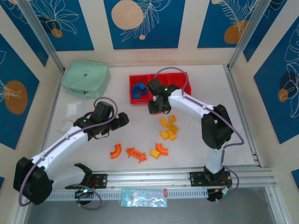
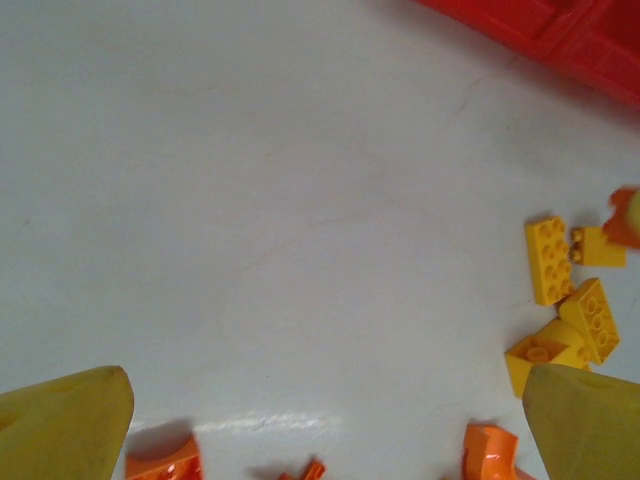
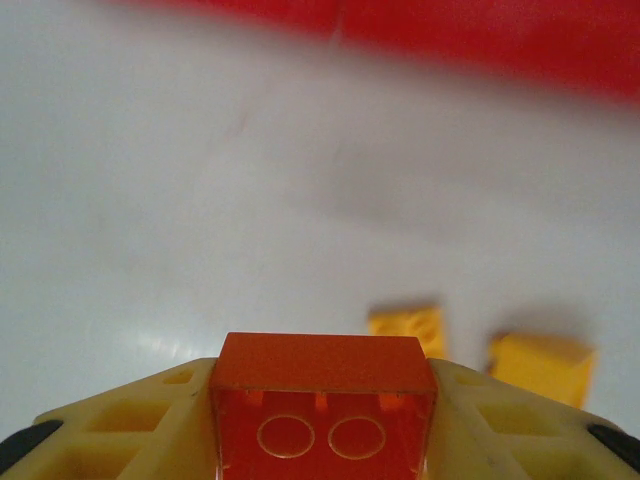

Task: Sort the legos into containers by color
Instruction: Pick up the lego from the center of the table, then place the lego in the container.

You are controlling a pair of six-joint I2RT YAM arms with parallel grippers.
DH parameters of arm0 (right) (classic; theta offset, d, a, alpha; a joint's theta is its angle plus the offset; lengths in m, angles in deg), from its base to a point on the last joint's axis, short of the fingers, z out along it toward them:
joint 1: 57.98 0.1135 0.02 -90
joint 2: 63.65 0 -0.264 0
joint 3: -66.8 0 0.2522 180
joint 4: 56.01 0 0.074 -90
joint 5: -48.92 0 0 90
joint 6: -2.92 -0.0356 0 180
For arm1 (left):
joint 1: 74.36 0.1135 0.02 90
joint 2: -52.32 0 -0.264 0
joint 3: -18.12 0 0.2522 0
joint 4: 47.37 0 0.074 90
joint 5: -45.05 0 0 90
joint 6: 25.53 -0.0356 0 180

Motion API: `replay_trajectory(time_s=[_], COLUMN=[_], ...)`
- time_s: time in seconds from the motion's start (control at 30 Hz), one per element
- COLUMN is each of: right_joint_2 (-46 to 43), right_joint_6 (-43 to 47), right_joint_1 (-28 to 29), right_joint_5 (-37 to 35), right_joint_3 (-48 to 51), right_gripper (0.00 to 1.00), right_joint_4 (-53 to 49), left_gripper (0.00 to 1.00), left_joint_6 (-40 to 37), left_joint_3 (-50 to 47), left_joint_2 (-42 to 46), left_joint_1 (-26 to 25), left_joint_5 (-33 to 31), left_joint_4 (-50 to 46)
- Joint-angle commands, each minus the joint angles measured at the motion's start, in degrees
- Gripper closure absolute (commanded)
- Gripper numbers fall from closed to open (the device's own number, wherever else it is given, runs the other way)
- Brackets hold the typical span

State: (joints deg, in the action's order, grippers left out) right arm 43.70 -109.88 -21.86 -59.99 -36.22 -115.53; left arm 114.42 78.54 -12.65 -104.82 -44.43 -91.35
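The tray (image 1: 140, 78) holds blue bricks (image 1: 138, 90) in its left bin. Beside it, the right gripper (image 1: 156, 106) clamps an orange brick (image 3: 320, 365). The left gripper (image 1: 123, 120) gapes wide. Yellow bricks (image 1: 169, 129) lie outside.

This was a robot test cell in a lab, not a home. A white worktop (image 1: 140, 119) was boxed in by printed blue-and-cream panels (image 1: 145, 23) set between aluminium posts (image 1: 41, 37). Along the worktop's near edge ran a slotted aluminium rail (image 1: 154, 178) with two white robot arms (image 1: 60, 145) bolted to it.
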Motion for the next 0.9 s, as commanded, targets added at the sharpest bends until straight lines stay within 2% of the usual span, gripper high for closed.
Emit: replay_trajectory(time_s=[0.0,0.33,0.53,0.7,0.87], right_joint_2=[3.81,20.06,24.51,19.59,10.56], right_joint_6=[3.35,7.98,8.18,7.79,6.09], right_joint_1=[-3.8,-10.04,-10.89,-10.59,-9.19], right_joint_5=[-1.51,-3.51,-2.9,-0.62,2.99], right_joint_3=[-6.17,-27.95,-36.05,-32.38,-22.15], right_gripper=[0.51,0.5,0.37,0.34,0.33], right_joint_4=[0.83,1.18,-2.32,-1.86,-1.71], left_gripper=[0.01,0.01,0.01,0.01,0.01], left_joint_6=[-2.01,-4.4,-5.04,-4.87,-4.14], left_joint_3=[3.6,10.17,11.68,11.53,9.93], left_joint_2=[-3.14,-11.31,-11.93,-11.16,-8.97], left_joint_1=[-0.96,-1.01,-1.0,-1.08,-1.53], left_joint_5=[1.57,0.81,0.8,1.21,1.34], left_joint_4=[3.41,5.75,5.19,4.42,2.99])
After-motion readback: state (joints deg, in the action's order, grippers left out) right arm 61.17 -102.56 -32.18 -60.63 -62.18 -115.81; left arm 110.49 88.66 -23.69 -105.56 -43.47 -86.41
